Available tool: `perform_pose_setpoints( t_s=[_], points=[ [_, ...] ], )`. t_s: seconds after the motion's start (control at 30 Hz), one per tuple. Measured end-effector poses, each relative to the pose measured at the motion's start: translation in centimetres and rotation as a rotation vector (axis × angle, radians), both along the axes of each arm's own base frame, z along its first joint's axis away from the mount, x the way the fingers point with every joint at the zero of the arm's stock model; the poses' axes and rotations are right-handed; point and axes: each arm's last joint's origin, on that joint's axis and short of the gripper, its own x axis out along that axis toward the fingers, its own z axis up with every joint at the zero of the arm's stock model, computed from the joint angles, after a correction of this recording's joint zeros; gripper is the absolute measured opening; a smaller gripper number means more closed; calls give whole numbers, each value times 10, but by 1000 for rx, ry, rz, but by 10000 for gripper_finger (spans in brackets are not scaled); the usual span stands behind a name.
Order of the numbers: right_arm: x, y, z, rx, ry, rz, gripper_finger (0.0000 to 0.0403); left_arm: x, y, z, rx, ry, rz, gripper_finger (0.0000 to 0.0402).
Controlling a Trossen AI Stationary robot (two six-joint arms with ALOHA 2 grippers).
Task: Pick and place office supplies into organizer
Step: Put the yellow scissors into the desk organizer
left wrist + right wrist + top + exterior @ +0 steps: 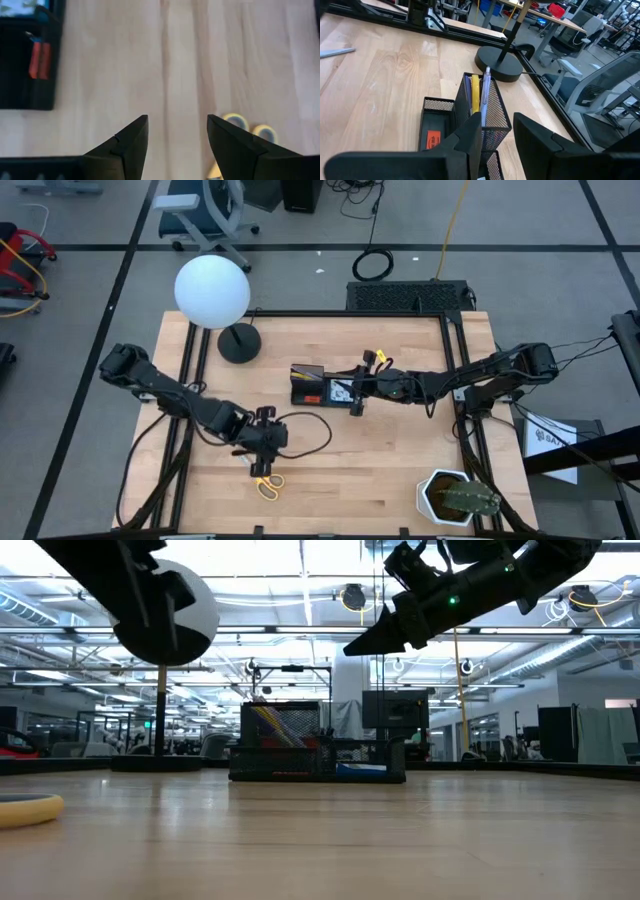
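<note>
Organizer (322, 386), black mesh, sits mid-desk (400, 480) right under/just ahead of the right claw (356, 402), which hovers above it w/ fingers apart, empty; yellow, blue & silver pens (481, 95) stand in its taller section, an orange label w/ unreadable print lies in a low tray. Yellow-handled scissors (266, 483) lie flat on the desk just beside the left claw (258, 467), also open & holding nothing, well apart from the organizer. No brand text legible on anything.
</note>
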Motion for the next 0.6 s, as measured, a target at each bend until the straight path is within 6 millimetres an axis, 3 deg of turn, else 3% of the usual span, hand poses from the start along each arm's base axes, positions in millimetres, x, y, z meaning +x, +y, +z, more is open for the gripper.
perform_pose_setpoints(
  t_s=[0.33, 0.6],
  points=[
    [0, 0, 0, 17, -5, -4, 105, 7, -46, -39, -141, 104, -111, 207],
    [0, 0, 0, 17, -6, -4, 105, 7, -54, -74, -119, 271, -115, 207]
  ],
)
